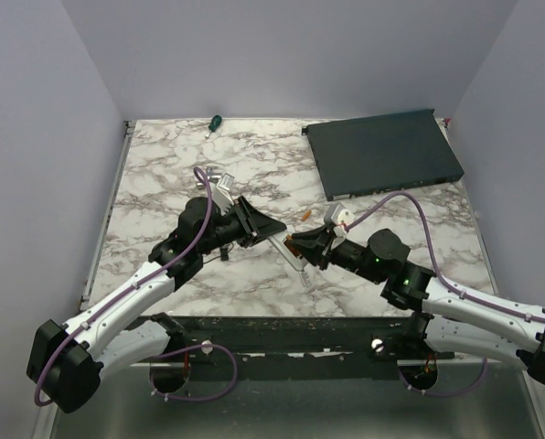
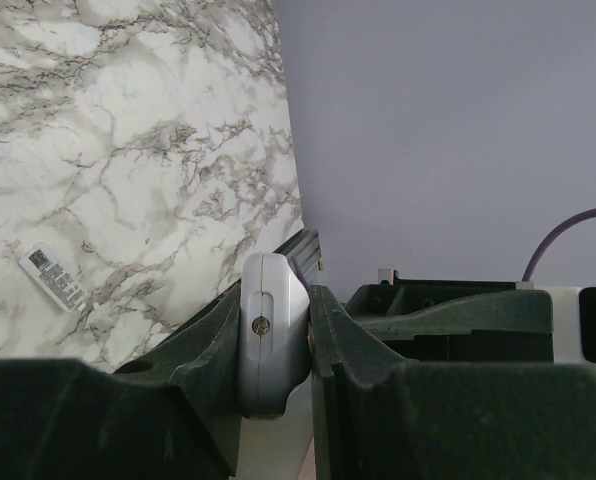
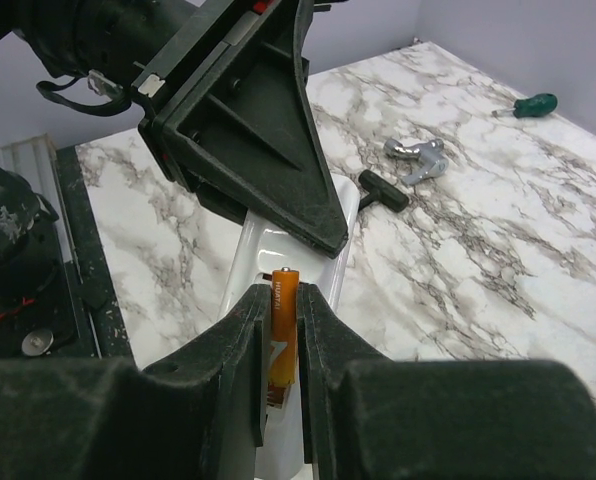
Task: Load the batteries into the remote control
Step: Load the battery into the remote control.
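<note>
Orange battery stands upright, clenched in the right pincer — just over the white remote control, which the left pincer grips by its sides above the marble desk.

Both arms stretch forward and inward, their wrists angled toward each other. The left gripper is clamped tight with its jaws nearly together. The right gripper pinches narrowly just beside it.

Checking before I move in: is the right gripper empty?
No, the right gripper clamps an orange battery between its fingers, close to the white remote.
</note>
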### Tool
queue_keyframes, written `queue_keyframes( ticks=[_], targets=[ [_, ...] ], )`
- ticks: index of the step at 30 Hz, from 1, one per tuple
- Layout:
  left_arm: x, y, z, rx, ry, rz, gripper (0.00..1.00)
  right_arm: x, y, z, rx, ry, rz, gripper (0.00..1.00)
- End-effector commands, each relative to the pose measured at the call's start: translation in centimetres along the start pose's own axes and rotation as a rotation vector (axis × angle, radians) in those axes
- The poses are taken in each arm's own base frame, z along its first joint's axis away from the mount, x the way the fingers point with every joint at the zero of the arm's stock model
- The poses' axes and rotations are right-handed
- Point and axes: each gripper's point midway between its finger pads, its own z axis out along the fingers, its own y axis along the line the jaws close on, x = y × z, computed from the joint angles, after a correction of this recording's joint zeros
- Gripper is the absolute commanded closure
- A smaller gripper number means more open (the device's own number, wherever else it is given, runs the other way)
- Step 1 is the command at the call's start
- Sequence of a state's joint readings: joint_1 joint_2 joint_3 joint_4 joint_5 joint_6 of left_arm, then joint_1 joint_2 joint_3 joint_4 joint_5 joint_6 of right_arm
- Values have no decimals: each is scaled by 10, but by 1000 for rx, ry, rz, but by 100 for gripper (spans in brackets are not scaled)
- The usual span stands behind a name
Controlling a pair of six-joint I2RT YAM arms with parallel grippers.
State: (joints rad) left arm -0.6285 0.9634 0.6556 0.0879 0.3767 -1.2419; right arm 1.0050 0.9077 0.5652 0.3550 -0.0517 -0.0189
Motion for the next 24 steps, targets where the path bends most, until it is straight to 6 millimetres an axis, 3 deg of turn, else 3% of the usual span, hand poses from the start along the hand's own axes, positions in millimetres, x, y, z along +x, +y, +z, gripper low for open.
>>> queue_keyframes(
  ticks=[1, 24],
  targets=[
    [-3, -21, -2, 65, 5, 23, 100, 8, 6, 0, -29, 7, 11, 79],
    [-5, -21, -3, 71, -7, 17, 100, 22, 0, -3, 18, 58, 41, 78]
  ],
)
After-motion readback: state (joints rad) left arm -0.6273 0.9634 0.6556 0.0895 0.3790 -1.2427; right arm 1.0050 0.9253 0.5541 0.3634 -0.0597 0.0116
